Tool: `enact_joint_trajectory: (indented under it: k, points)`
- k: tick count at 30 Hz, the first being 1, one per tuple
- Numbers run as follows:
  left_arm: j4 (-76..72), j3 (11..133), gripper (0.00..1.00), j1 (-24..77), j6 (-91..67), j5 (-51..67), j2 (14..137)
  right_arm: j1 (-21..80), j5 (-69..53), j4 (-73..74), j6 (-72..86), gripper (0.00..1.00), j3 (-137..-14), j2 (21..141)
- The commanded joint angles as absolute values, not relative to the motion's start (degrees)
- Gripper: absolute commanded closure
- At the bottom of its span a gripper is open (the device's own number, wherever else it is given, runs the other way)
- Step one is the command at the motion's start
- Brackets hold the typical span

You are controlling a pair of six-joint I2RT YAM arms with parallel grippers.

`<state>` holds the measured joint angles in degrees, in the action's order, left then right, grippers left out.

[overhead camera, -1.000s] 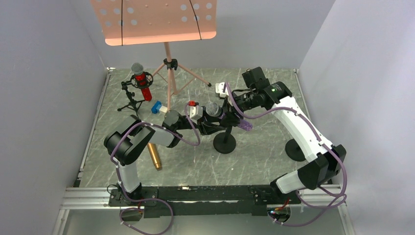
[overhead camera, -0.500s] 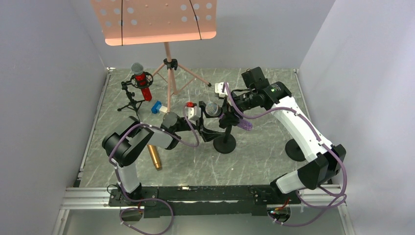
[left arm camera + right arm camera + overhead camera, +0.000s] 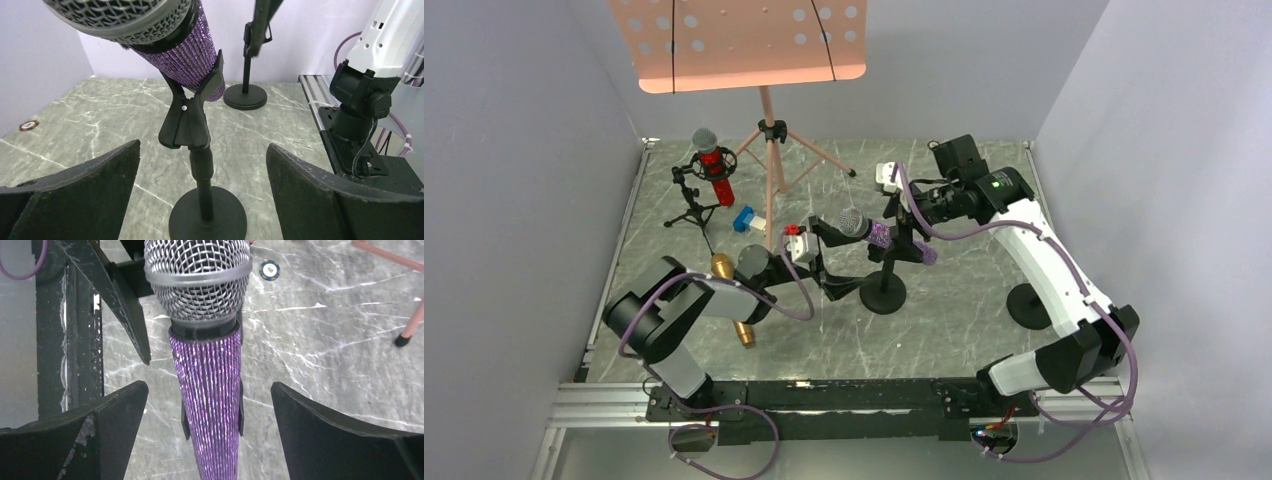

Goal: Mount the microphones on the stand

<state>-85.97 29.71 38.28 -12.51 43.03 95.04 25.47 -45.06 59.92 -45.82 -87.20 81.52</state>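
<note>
Left gripper point(image 3: 836, 262) gapes wide from above, right gripper point(image 3: 896, 232) likewise, and the purple microphone point(image 3: 876, 236) sits clipped in the stand point(image 3: 884, 292). Left wrist: mic tilted in the clip (nothing gripped). Right wrist: fingers point(image 3: 90, 435) spread, clear of the mic.

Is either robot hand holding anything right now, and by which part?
Nothing is held. The left gripper and right gripper both have fingers spread wide; the purple microphone sits in the clip of the stand, touching neither.
</note>
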Motion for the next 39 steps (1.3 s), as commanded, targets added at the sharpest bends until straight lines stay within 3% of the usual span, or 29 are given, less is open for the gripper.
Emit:
enact_joint_trajectory:
  k: [1, 10, 21, 32, 39]
  points:
    - [-84.37, 26.17, 0.01, 38.1, -7.39, 39.32, 89.22, 23.25, -47.77, 59.85, -45.57, 0.0, -88.53, 77.79]
    - [-70.83, 18.57, 0.01, 38.29, -4.78, 34.02, 72.58, 17.42, -55.48, 58.91, -50.65, 0.0, -81.54, 71.42]
    - [-10.54, 25.04, 0.01, 39.69, 3.58, 21.09, 39.28, 16.29, -60.25, 56.25, -60.14, 0.0, -74.73, 73.46]
    - [22.8, 40.12, 0.01, 39.72, 8.93, 11.8, 34.21, 16.03, -62.34, 53.15, -56.51, 0.02, -73.72, 76.59]
    - [22.47, 33.44, 0.01, 39.78, 9.99, 7.28, 27.13, 13.49, -62.8, 60.86, -61.47, 0.01, -79.63, 77.58]
